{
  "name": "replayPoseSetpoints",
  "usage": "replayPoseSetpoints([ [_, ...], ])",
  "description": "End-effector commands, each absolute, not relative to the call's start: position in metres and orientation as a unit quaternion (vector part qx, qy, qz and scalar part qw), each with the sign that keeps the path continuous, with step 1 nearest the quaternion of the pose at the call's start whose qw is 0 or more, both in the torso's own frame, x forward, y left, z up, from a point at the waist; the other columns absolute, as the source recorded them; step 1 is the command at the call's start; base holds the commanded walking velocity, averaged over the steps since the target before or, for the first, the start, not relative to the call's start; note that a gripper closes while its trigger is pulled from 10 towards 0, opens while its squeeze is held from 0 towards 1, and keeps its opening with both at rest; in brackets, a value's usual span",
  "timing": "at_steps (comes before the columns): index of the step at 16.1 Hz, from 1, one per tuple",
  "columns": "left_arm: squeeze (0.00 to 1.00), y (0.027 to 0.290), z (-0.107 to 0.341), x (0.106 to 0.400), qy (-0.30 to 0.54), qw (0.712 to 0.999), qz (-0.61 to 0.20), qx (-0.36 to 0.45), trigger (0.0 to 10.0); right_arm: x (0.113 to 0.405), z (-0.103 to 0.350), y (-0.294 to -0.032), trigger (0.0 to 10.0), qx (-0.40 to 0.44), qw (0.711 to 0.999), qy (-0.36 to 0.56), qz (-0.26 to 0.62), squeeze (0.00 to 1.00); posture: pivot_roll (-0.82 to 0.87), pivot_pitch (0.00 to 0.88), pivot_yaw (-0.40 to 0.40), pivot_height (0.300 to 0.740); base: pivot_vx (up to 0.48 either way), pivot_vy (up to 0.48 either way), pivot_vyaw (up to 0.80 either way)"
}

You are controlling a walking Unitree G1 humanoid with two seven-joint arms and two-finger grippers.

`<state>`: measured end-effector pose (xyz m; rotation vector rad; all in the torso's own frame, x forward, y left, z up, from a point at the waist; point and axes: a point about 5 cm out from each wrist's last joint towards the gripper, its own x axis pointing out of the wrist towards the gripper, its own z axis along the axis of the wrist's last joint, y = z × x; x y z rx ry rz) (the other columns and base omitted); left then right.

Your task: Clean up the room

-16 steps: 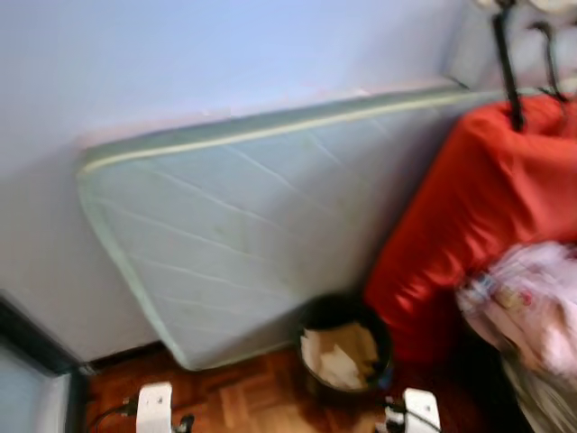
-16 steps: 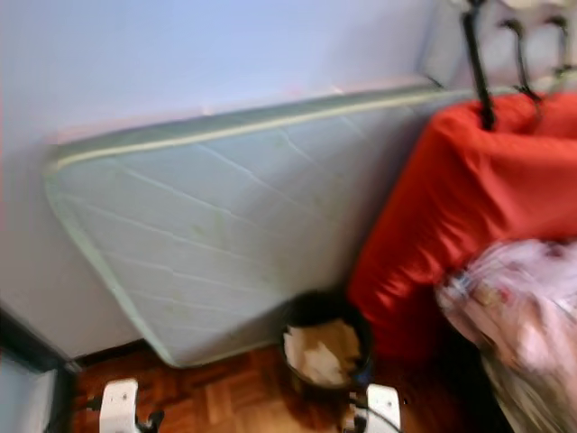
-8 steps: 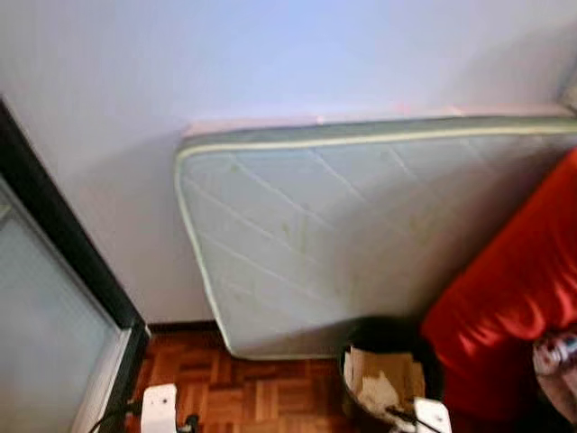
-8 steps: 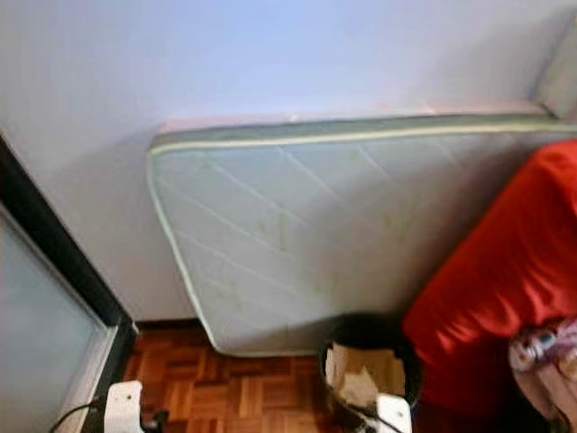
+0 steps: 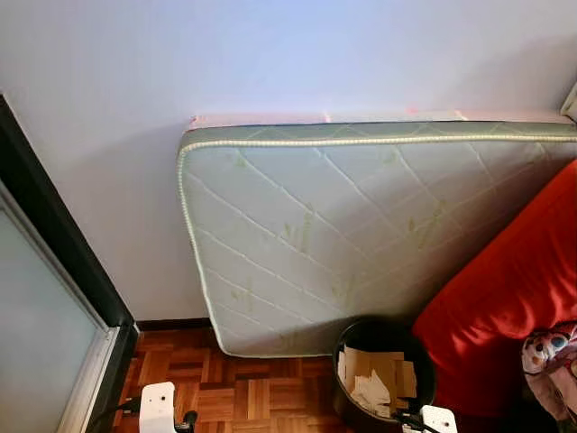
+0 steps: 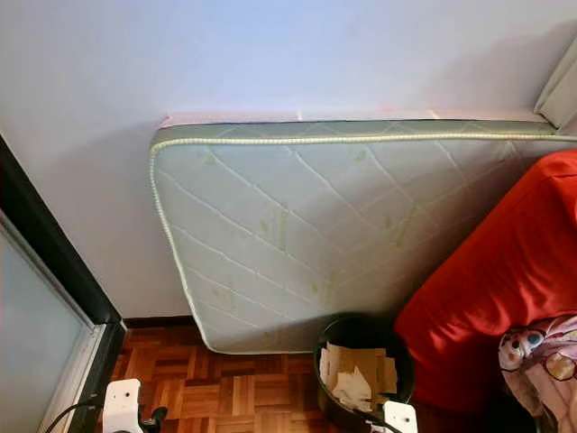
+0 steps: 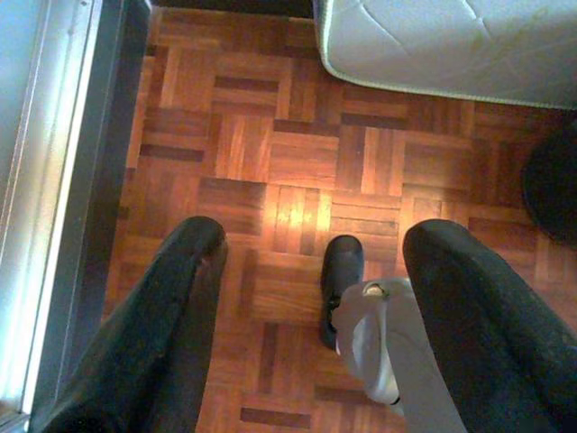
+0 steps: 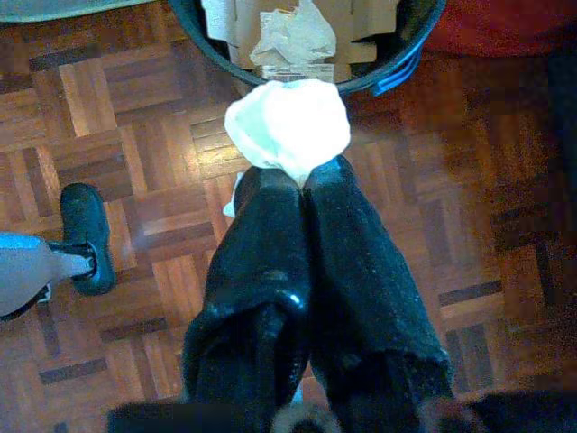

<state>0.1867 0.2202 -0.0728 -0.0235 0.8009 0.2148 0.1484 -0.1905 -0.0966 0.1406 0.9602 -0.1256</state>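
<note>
A black waste bin (image 5: 383, 374) holding crumpled paper and cardboard stands on the parquet floor in front of a mattress. In the right wrist view my right gripper (image 8: 302, 176) is shut on a crumpled white paper wad (image 8: 288, 126), held just short of the bin's rim (image 8: 397, 68). My left gripper (image 7: 306, 239) hangs open above the bare parquet with nothing between its fingers; my own black foot (image 7: 341, 284) is below it. The white wrist housings of both arms (image 5: 158, 406) (image 5: 437, 419) peek in at the bottom of the eye views.
A pale green quilted mattress (image 5: 361, 225) leans on its side against the white wall. A red cushion or beanbag (image 5: 514, 298) sits right of the bin with a patterned cloth (image 5: 550, 361) on it. A dark-framed glass door (image 5: 45, 334) stands at the left.
The camera has swung left and steadied: the door frame came into view, the mattress and bin shifted right, and the blur has cleared. Both arms stay low.
</note>
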Motion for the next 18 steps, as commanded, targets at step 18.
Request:
replayPoseSetpoints([
  [18, 0.00, 0.220, -0.074, 0.185, 0.393, 0.913, 0.107, -0.015, 10.0, 0.140, -0.097, -0.203, 10.0, 0.073, 0.883, 0.458, -0.077, 0.00, 0.11, 0.000, -0.046, 0.730, 0.180, 0.000, 0.00],
])
